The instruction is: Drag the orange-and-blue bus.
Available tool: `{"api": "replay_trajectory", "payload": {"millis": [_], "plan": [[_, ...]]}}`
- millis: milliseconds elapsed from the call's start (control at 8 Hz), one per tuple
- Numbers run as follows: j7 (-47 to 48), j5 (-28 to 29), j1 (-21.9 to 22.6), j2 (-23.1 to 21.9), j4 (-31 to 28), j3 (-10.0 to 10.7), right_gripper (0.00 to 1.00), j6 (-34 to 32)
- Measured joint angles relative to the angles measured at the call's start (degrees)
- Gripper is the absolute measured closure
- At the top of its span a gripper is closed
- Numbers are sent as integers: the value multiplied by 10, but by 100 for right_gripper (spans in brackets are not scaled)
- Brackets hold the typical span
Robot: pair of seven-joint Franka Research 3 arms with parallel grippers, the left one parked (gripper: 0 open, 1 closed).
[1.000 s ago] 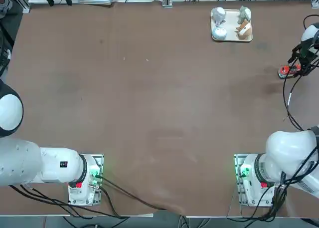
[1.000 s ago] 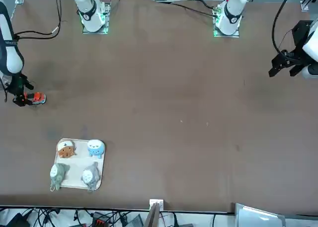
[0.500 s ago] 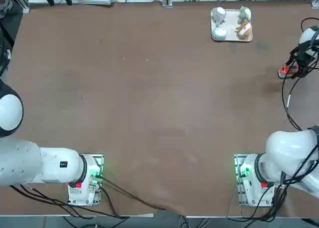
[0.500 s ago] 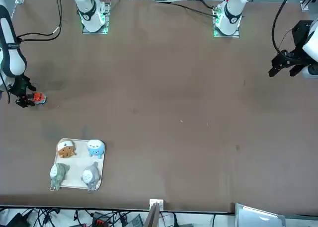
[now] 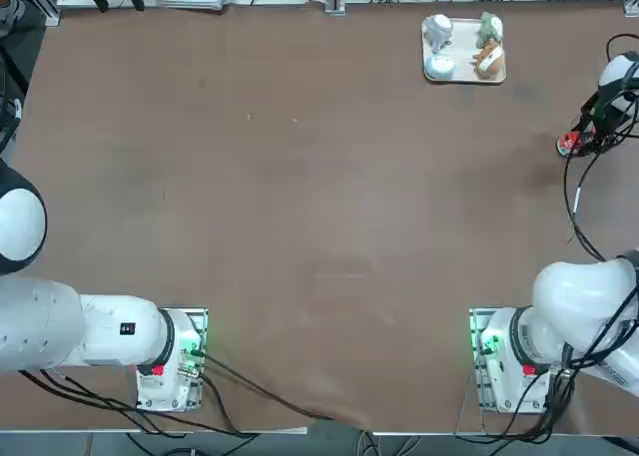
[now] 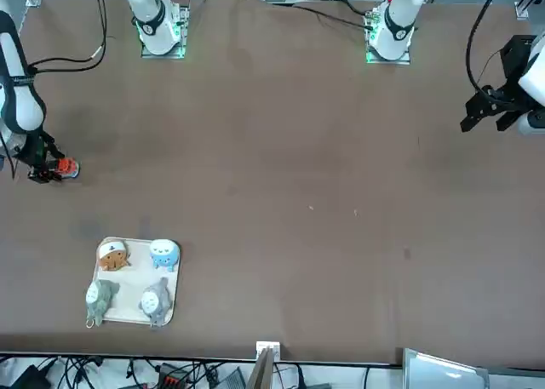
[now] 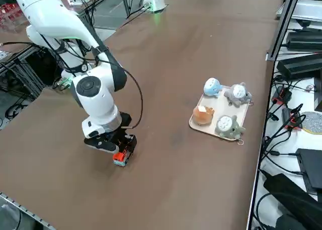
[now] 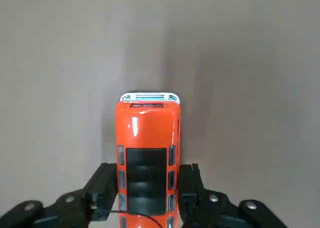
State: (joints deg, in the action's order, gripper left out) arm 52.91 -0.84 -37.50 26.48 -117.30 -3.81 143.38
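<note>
Bus [image 8: 147,133] clamped across its sides by the right gripper [image 8: 147,193], well apart from the white tray [image 7: 195,127] on the side away from the right arm's base; grip looks done, the drag itself apparently left to do.

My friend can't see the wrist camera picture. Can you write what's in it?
An orange toy bus with a black roof panel is held between the two black fingers of the right gripper. Around it is the plain tabletop.
</note>
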Motion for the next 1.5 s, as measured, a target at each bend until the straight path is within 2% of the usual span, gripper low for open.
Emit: {"api": "replay_trajectory", "payload": {"millis": [875, 1125, 1500], "plan": [[12, 0, 4, 0, -1, -2, 35, -3], [32, 0, 23, -5, -7, -5, 35, -15], [128, 0, 86, -12, -12, -9, 35, -46]]}}
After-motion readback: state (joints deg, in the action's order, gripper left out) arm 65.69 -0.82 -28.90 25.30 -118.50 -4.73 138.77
